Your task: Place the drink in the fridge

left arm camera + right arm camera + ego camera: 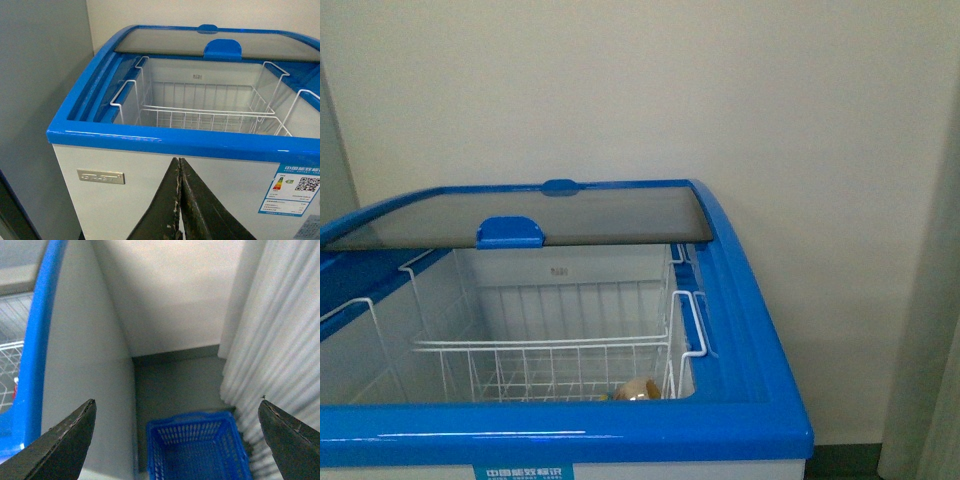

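A white fridge (750, 330) with a blue rim is seen with its glass lid (535, 215) slid back. The drink (638, 389) is partly seen inside the wire basket (550, 365), at the near right corner. The left pincer (180, 200) is clenched and empty; the right pincer (177, 432) is spread wide above a blue shopping basket (197, 447). The placing appears done; closing the lid is judged to be next
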Available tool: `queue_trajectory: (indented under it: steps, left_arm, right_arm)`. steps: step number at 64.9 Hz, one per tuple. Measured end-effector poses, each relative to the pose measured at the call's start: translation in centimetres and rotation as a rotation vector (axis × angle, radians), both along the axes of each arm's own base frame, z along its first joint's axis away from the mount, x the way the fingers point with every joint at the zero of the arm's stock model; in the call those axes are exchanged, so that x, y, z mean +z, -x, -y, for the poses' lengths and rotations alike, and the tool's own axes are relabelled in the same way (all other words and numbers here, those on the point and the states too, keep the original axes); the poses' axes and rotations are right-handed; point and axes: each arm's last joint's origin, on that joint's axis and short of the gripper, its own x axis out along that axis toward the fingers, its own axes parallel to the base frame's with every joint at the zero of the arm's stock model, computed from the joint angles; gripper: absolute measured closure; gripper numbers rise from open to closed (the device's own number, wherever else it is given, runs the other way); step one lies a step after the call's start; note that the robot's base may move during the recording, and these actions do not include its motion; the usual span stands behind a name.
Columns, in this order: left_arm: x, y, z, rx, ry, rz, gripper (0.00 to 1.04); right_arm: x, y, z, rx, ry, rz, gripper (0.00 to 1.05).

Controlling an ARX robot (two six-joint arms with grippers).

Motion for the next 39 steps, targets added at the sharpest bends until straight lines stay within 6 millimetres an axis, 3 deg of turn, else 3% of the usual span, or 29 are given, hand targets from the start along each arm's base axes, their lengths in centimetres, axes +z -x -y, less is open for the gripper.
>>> queue_trajectory:
  steps: [6, 12, 25, 39]
  left_arm:
    - [0.0, 0.0, 0.0, 0.0, 0.0, 0.0, 1.02]
    - [0.0, 0.0, 0.0, -0.003, 0.0, 0.0, 1.02]
    - [0.0, 0.0, 0.0, -0.003, 0.0, 0.0, 1.02]
    - [0.0, 0.0, 0.0, -0.001, 0.0, 0.0, 1.02]
  right_arm:
    - [-0.1, 3.9, 0.5, -0.017, -0.046, 0.035, 0.08]
    - [-0.4, 6.5, -0.1, 0.153, 0.09, 0.377, 0.3]
    - [-5.1, 6.0, -1.2, 0.168, 0.124, 0.322, 0.68]
    - [-6.7, 6.1, -1.2, 0.166, 0.139, 0.345, 1.02]
